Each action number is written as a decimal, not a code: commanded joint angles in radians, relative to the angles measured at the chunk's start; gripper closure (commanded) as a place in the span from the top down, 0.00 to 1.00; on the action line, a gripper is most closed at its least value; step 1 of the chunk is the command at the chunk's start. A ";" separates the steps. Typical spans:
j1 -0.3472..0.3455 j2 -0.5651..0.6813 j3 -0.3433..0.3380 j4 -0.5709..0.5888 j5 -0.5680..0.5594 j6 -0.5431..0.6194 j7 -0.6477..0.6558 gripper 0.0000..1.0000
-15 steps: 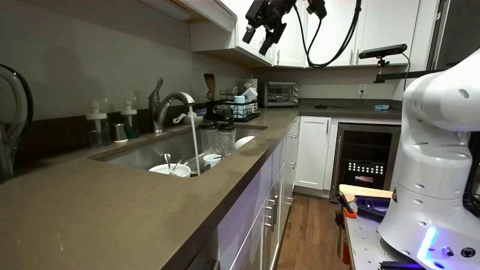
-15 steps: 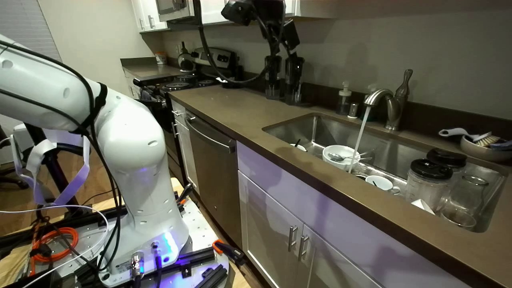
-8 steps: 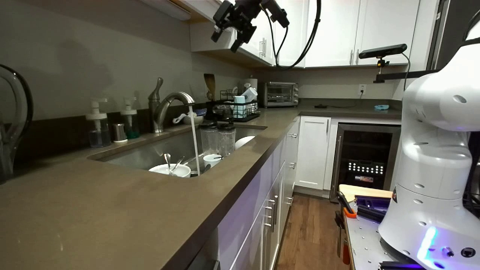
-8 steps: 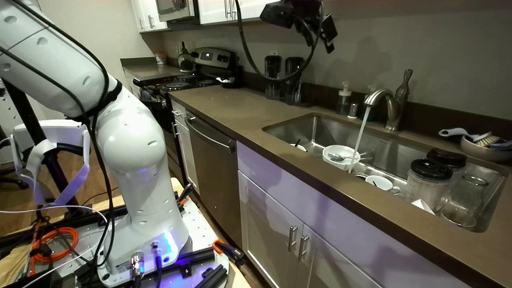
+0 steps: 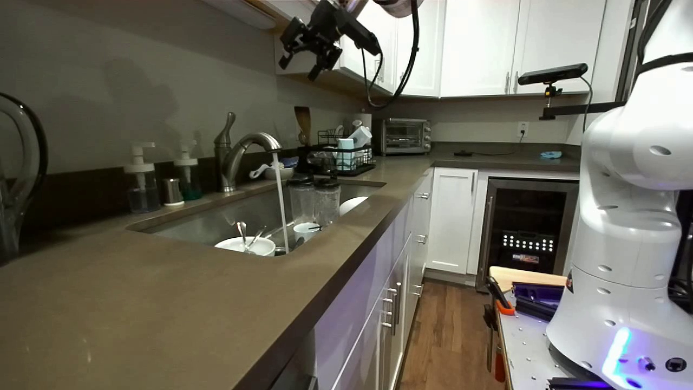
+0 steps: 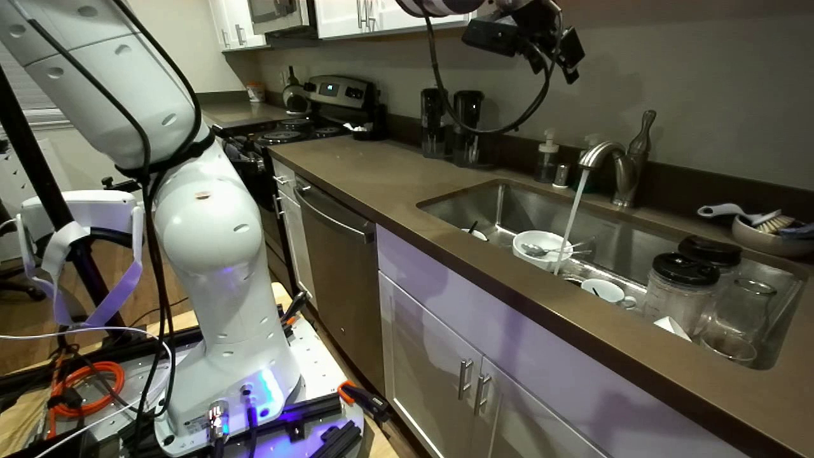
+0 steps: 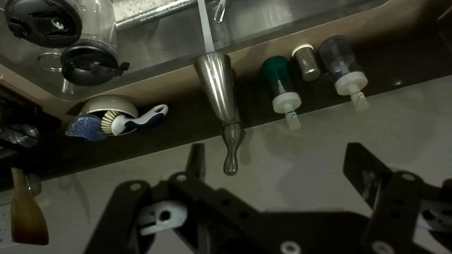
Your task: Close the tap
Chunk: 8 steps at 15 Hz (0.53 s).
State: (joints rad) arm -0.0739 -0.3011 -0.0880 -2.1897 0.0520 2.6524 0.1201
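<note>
The tap is silvery-grey metal with a curved spout, and it shows in both exterior views [image 5: 246,146] [image 6: 626,175] and in the wrist view [image 7: 215,83]. Its slim lever handle [image 5: 223,132] stands up at the back of the tap. A stream of water [image 6: 572,219] runs from the spout into the sink. My gripper [image 5: 299,67] is in the air above the sink area, higher than the tap and apart from it. In the wrist view my gripper [image 7: 274,144] is open and empty. The lever handle [image 7: 231,151] appears between the fingers, nearer the left one.
Soap bottles [image 7: 280,83] and a small metal cylinder [image 7: 307,62] stand beside the tap. A bowl with a brush [image 7: 109,106] is on its other side. The sink [image 6: 509,197] holds bowls, a mug and lidded jars [image 6: 683,286]. The wall [image 5: 162,81] is behind the tap.
My gripper has moved towards the tap: leftward in an exterior view, rightward in an exterior view from another place. The arm has swung with it. The tap and the running water look the same.
</note>
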 commanded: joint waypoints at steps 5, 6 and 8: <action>-0.025 0.158 -0.004 0.124 -0.028 0.068 0.001 1.00; -0.027 0.176 -0.005 0.138 -0.027 0.090 0.005 1.00; -0.033 0.207 -0.006 0.159 -0.032 0.137 0.017 1.00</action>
State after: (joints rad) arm -0.0898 -0.1523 -0.0981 -2.0819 0.0461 2.7273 0.1202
